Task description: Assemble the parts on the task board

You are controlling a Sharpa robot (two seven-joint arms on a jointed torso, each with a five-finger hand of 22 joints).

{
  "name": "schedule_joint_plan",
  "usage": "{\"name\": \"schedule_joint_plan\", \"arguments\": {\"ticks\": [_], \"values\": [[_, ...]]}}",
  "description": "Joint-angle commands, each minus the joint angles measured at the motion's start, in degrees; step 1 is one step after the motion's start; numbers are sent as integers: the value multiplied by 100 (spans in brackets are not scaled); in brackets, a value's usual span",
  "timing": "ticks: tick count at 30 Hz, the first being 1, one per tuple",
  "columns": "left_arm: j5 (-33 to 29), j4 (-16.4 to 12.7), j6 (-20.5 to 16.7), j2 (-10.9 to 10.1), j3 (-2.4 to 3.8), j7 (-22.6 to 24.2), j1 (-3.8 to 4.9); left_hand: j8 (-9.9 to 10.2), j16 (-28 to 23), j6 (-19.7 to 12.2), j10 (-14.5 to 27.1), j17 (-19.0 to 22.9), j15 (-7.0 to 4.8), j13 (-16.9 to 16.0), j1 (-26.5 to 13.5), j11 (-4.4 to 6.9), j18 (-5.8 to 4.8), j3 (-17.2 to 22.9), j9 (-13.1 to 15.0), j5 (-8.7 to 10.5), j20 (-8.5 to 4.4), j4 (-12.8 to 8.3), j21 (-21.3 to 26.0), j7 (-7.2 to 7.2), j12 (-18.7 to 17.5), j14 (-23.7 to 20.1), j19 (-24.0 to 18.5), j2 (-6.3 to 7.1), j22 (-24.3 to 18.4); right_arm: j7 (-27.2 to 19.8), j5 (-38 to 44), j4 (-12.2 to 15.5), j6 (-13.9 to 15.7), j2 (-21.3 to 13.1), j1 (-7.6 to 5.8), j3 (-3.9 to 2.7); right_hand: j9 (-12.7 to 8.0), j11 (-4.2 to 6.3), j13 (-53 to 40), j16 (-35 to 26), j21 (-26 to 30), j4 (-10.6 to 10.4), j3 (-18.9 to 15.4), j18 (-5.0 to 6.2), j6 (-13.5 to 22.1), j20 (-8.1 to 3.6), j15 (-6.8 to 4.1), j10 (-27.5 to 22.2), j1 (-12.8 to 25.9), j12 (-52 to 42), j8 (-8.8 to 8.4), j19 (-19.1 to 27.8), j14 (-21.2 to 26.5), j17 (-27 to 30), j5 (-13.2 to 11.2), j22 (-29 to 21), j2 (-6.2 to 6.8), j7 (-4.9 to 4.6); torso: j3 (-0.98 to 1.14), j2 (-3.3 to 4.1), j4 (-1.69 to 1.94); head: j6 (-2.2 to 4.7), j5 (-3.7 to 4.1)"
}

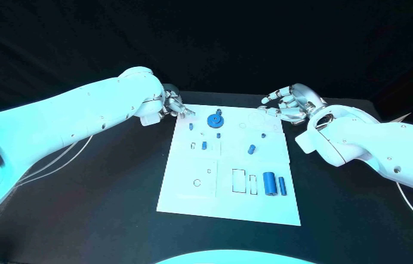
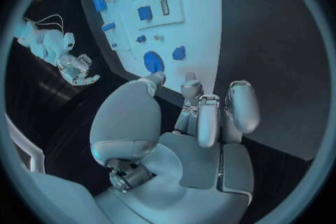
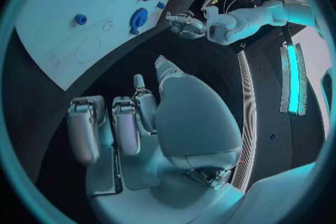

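Note:
The white task board point(image 1: 232, 204) lies in the middle of the table. A round blue part point(image 1: 214, 119) sits near its far edge, also seen in the wrist views point(image 2: 153, 60) point(image 3: 138, 18). Small blue parts point(image 1: 251, 149) are scattered mid-board, and two blue cylinders point(image 1: 274, 184) lie side by side near the right edge. My left hand point(image 1: 172, 106) hovers at the board's far left corner, fingers loosely bent and holding nothing point(image 2: 203, 117). My right hand point(image 1: 288, 103) hovers off the far right corner, fingers apart and holding nothing point(image 3: 133, 123).
Black tabletop point(image 1: 103, 204) surrounds the board on all sides. Outlined recesses point(image 1: 243, 181) and a small round hole point(image 1: 197, 183) mark the board's near half. My white forearms lie along both sides of the board's far half.

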State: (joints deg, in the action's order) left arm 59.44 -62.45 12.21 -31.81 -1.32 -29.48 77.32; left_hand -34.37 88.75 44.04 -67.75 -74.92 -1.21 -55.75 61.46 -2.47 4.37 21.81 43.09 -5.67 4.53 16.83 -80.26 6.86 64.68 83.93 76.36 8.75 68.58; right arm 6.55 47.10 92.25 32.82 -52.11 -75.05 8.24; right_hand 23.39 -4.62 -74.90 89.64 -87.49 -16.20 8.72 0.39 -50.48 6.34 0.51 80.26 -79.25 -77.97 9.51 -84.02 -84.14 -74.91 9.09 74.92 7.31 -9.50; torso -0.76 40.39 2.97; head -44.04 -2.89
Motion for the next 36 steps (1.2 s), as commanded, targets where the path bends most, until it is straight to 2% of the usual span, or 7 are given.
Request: {"name": "schedule_joint_plan", "arguments": {"ticks": [1, 6, 12, 18, 25, 36], "values": [[-4, 64, 242, 66, -16, 79, -8, 39, -23, 28, 46, -1281, 35, 12, -74, -18, 37, -44, -15, 13, 40, -2, 24, 4, 16, 499, -8, -7, -9, -71, 36, -2, -35, 8, 4, -2, 9, 19, -450, -32, 38, 1, 39, 45, -9, -40, -40, -1, 30, -13, 13, -461, -550, -1361, 36, 1271, 9, 20, -8, 0, -9, 2, -8], [-88, 221, 229, 172, -51, 118, -35, 47, -20, 37, 56, -1285, 37, 19, -124, -20, 37, -93, -39, 16, 44, -1, 24, 5, 21, 501, -11, -21, -8, -75, 34, -5, -33, 17, 6, -2, 14, 19, -441, -40, 49, 1, 48, 48, 1, -42, -42, -9, 46, -4, 24, -456, -546, -1345, 33, 1262, 12, 20, 3, -4, 0, 1, -2], [-143, 307, 226, 231, -75, 151, -61, 49, -16, 38, 54, -1290, 38, 15, -132, -20, 36, -102, -43, 16, 44, -1, 22, 5, 26, 503, -8, -23, -3, -78, 32, -3, -32, 23, 8, -2, 14, 19, -441, -40, 49, 1, 48, 48, 1, -42, -42, -9, 46, -4, 24, -456, -546, -1345, 33, 1262, 12, 20, 2, 1, -2, -9, 1], [-160, 338, 311, 263, -89, 166, -71, 49, -11, 43, 45, -1297, 38, 2, -129, -19, 34, -109, -48, 15, 45, -6, 16, 3, 39, 507, 0, -29, 10, -79, 32, -3, -34, 26, 9, -2, 14, 19, -441, -40, 49, 1, 48, 48, 1, -42, -42, -9, 46, -4, 24, -456, -546, -1345, 33, 1262, 12, 20, 7, -1, -4, -25, -1], [-179, 363, 431, 299, -140, 183, -87, 37, -3, 108, 53, -1308, 29, 19, -8, -5, 34, -123, -88, 0, 46, -26, 13, -14, 49, 511, -1, -74, 17, -79, 32, -4, -38, 32, 10, -2, 14, 19, -441, -40, 49, 1, 48, 48, 1, -42, -42, -9, 46, -4, 24, -456, -546, -1345, 33, 1262, 12, 20, 6, -3, -2, -42, 1], [-210, 341, 406, 280, -155, 207, -99, 17, 11, 182, 39, -1326, 16, 16, 123, 12, 31, -109, -125, -11, 41, -26, 3, -33, 73, 521, 7, -156, 37, -79, 32, -9, -45, 39, 14, -2, 14, 19, -441, -40, 49, 1, 48, 48, 1, -42, -42, -9, 46, -4, 24, -456, -546, -1345, 33, 1262, 12, 20, 9, -4, -3, -67, 9]]}}
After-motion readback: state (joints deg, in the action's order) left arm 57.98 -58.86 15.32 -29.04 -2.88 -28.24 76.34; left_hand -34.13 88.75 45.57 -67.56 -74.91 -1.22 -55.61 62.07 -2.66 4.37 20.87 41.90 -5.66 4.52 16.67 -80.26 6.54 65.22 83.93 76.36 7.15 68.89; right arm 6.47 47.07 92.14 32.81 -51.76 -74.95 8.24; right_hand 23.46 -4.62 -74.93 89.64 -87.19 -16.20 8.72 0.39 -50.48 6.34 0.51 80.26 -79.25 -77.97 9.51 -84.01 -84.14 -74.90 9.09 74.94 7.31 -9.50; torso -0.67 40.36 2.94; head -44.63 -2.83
